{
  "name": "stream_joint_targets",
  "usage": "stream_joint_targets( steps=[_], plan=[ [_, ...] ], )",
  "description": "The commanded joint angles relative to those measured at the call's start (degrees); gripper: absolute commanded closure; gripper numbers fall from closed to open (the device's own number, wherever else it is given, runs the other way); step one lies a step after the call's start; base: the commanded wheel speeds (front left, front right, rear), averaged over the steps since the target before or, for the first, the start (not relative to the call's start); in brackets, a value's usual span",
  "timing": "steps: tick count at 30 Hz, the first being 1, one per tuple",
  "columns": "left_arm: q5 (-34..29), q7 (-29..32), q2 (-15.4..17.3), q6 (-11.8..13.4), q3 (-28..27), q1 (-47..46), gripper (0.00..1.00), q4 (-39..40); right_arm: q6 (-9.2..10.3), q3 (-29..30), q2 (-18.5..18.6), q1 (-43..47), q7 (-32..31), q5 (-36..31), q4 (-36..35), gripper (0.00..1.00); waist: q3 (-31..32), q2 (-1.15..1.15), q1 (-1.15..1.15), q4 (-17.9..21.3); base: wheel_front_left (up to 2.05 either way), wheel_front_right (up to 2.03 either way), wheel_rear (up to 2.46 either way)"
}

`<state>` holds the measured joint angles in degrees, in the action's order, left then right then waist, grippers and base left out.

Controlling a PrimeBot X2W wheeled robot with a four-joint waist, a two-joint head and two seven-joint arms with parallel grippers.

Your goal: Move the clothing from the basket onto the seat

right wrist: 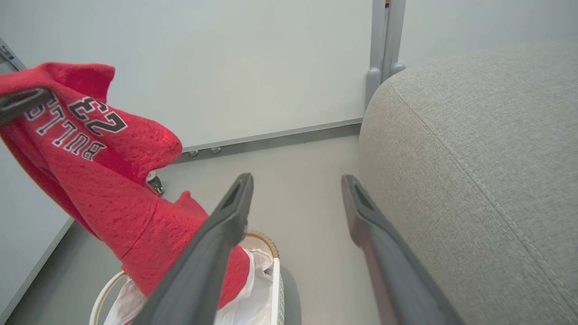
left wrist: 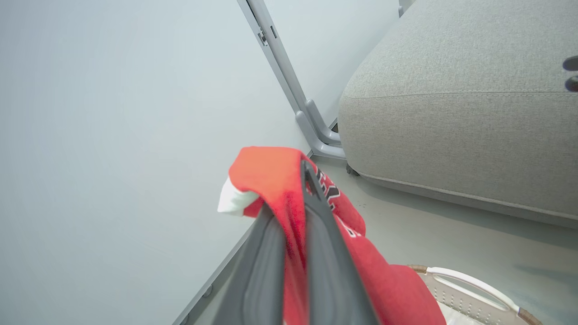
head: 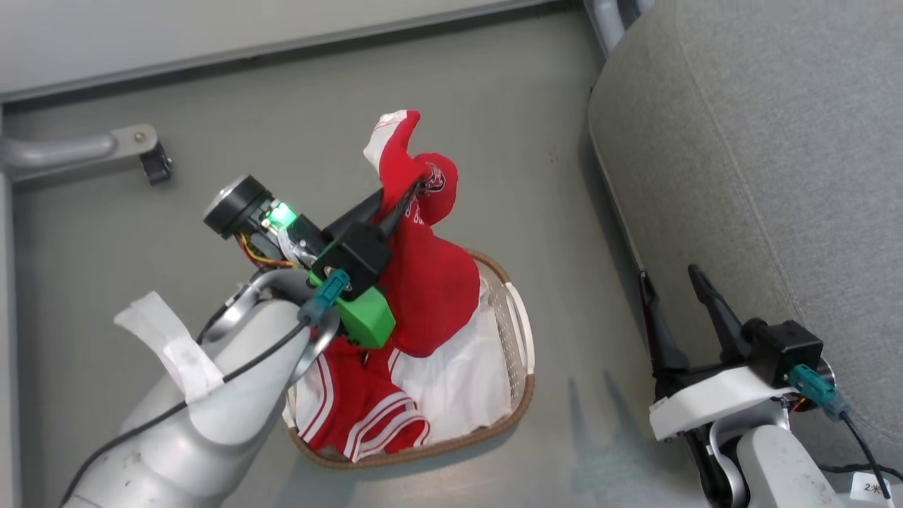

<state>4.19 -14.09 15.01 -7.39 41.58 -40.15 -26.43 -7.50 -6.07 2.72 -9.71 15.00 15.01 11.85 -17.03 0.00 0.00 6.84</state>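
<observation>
Currently, left hand (head: 408, 192) pinched tight on the red jersey (head: 430, 282), hanging over the basket (head: 518, 395) — red shorts (head: 367, 416) lie inside it — while right hand (head: 669, 274) stands wide and empty beside the grey seat (head: 762, 141).

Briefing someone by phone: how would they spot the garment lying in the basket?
Left of the big grey seat, an oval white basket with a brown rim stands on the floor. At its left end, on the white liner, lie the red shorts. Unlike the lettered red jersey held up in the jaws of the left gripper, they bear white stripes.
</observation>
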Motion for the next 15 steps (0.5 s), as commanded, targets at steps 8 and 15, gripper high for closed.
stream_joint_targets(
  steps=[8,15],
  plan=[
    [3.3,3.1,3.8,-0.1,1.0,-8.2,1.0,6.5,0.02,-1.8,0.3,2.5,0.3,-1.2,0.4,0.0,12.0,0.0,0.0,-1.5,0.0,0.0,0.0],
    [4.8,4.3,4.4,-0.1,0.3,-12.9,1.0,8.9,0.02,-4.5,0.3,0.6,0.3,-1.8,0.0,0.0,13.0,0.0,0.0,-1.1,0.0,0.0,0.0]
  ],
)
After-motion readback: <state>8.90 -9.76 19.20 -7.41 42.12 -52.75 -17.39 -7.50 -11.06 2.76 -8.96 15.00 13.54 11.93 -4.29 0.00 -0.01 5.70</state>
